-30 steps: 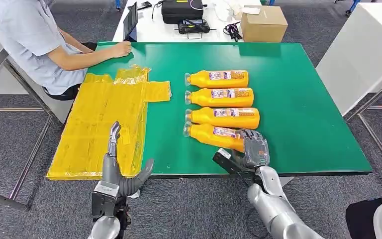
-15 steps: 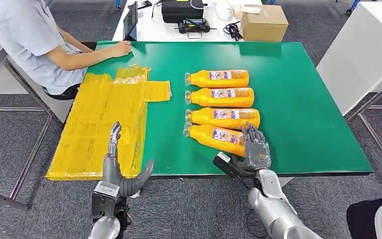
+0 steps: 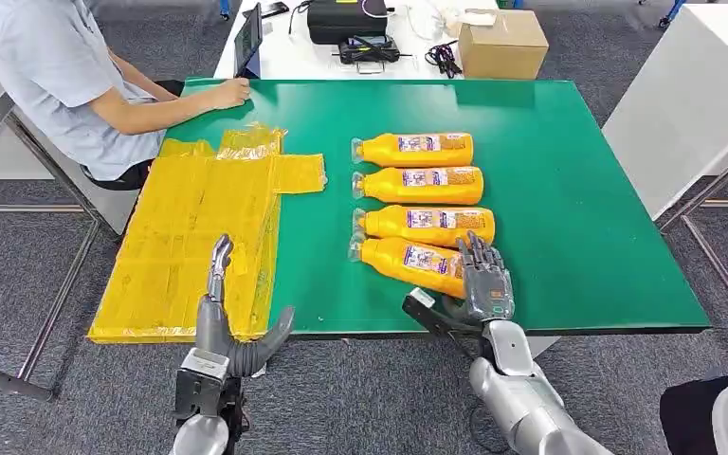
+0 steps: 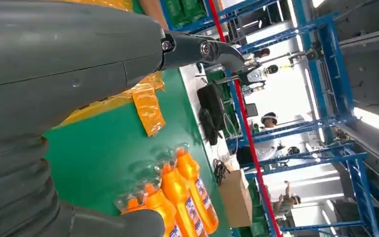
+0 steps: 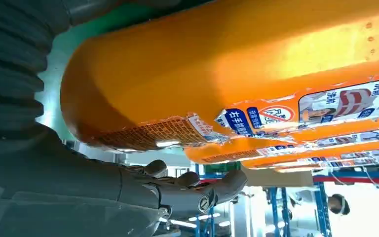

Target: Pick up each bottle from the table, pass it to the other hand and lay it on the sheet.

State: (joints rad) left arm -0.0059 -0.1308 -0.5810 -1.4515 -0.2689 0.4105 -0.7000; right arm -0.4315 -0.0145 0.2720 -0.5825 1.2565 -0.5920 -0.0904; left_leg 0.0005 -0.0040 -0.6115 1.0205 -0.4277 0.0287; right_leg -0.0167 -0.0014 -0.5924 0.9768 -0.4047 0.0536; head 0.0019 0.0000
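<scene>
Four orange bottles (image 3: 415, 149) lie on the one green table (image 3: 569, 190). One yellow sheet (image 3: 199, 237) present. One cardboard box (image 3: 502, 43), one seated person (image 3: 66, 76).

orange bottles (image 3: 417, 184) with blue-white labels, green table (image 3: 569, 190), yellow sheet (image 3: 190, 237)

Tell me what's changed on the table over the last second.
The right hand has stayed at the base end of the nearest bottle and its fingers have spread; that bottle has turned a little, tilting more. It is not lifted. The left hand, the other three bottles, the sheet and the person stayed put.
</scene>
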